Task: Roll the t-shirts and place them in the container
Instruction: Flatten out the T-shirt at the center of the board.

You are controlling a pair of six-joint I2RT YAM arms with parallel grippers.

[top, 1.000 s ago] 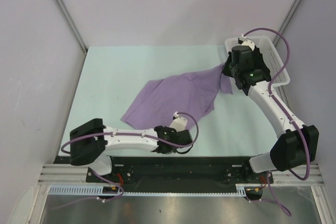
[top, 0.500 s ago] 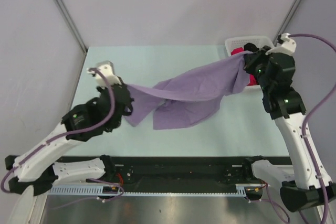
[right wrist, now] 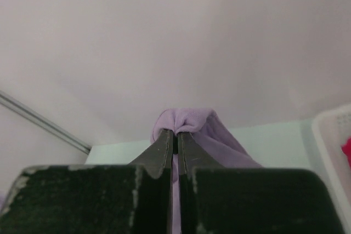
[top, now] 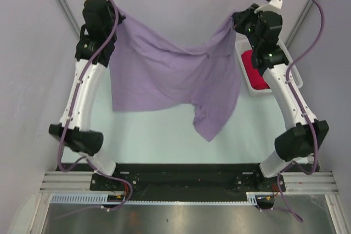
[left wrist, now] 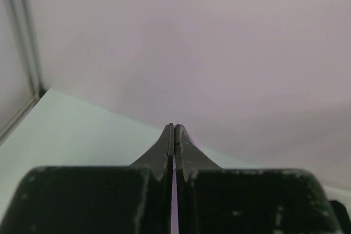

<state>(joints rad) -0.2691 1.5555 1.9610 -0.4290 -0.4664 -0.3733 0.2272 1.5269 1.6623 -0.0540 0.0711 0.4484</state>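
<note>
The lavender t-shirt [top: 170, 75] hangs spread between both raised arms, high over the pale green table [top: 164, 135]. Its lower edge sags, with one corner dropping to the right of centre. My left gripper [top: 116, 16] is shut on the shirt's upper left corner. In the left wrist view only a thin lavender strip shows between the closed fingers of that gripper [left wrist: 174, 131]. My right gripper [top: 235, 19] is shut on the upper right corner. In the right wrist view a fold of the t-shirt [right wrist: 192, 121] bulges over the tips of the right gripper [right wrist: 175, 133].
A white basket [top: 259, 92] holding a red cloth [top: 253, 69] stands at the table's right edge, under the right arm; its rim [right wrist: 332, 146] shows in the right wrist view. Pale walls close in the back and both sides.
A second ago the shirt lay on the table with the left arm low near the front. Both arms have since risen, lifting the shirt and stretching it out between them.
</note>
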